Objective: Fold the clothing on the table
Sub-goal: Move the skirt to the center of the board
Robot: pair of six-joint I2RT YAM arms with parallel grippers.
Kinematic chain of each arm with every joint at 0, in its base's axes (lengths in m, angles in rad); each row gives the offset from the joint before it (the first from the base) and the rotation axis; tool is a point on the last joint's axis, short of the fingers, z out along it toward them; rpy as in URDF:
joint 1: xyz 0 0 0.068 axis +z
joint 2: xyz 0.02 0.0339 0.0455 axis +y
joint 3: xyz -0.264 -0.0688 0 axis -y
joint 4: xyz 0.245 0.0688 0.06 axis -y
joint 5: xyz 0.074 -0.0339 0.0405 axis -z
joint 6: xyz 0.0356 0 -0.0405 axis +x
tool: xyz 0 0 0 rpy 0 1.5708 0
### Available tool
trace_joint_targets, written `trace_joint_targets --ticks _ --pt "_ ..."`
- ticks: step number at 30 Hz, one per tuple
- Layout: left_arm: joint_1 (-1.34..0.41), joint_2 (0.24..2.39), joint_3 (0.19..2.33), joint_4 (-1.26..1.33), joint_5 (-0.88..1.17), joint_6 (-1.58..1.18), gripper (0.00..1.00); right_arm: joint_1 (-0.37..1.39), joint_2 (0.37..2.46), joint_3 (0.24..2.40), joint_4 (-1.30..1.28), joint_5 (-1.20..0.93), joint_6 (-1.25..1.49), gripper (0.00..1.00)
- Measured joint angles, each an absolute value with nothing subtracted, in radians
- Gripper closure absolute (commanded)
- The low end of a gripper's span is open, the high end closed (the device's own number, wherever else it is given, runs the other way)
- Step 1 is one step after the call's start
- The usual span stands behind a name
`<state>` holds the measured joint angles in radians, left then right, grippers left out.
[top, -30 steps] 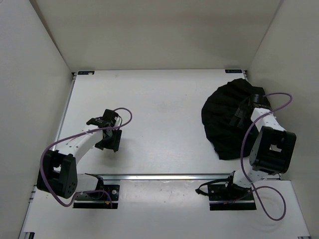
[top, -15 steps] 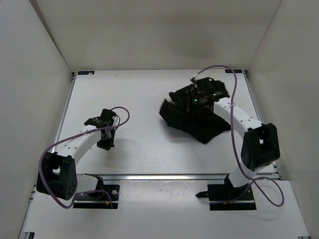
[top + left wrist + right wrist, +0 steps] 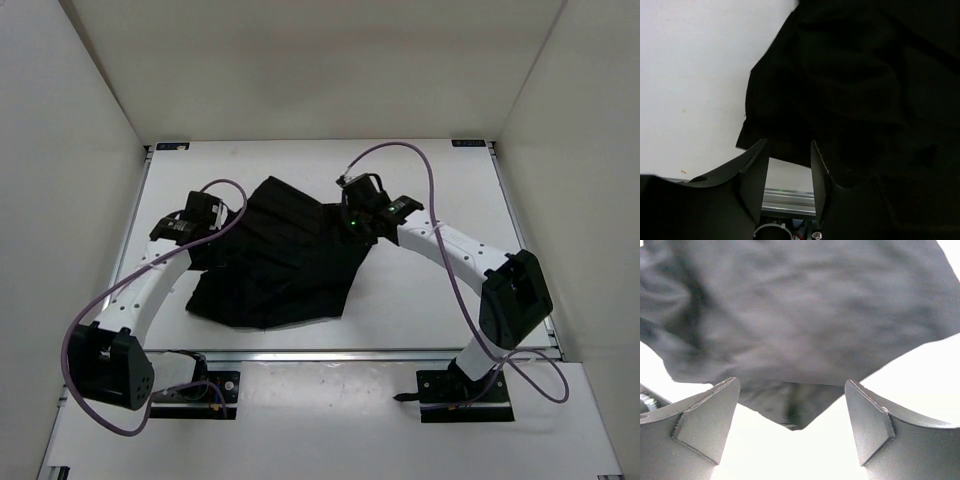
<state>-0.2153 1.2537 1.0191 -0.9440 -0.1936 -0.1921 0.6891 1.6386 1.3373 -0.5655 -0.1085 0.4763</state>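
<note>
The skirt (image 3: 275, 270) lies spread mid-tabletop (image 3: 430, 300). The right end effector (image 3: 791, 384) is wide open, with a skirt corner loose between its fingers. The left end effector (image 3: 788, 152) is partly open at the skirt's edge, gripping nothing.

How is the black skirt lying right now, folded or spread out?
Mostly spread out, not yet folded: the skirt lies fanned across the table, pleats showing.
</note>
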Motion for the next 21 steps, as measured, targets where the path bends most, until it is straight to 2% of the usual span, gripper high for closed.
trace_joint_targets --ticks 7,10,13,15,21 --pt "-0.205 1.148 0.965 -1.013 -0.162 -0.252 0.5 0.497 1.596 1.206 -0.569 -0.098 0.286 0.28" --pt "-0.212 1.082 0.93 -1.012 -0.078 -0.31 0.53 0.486 1.605 1.198 -0.569 -0.134 0.179 0.31" --pt "-0.313 1.026 0.847 -0.953 0.032 -0.405 0.55 0.545 1.607 1.196 -0.553 -0.195 0.072 0.35" --pt "-0.352 1.001 0.781 -0.907 0.115 -0.466 0.57 0.616 1.602 1.183 -0.529 -0.221 0.015 0.32" --pt "-0.215 0.929 0.712 -0.871 0.213 -0.585 0.56 0.899 1.566 1.063 -0.458 -0.241 -0.135 0.21"
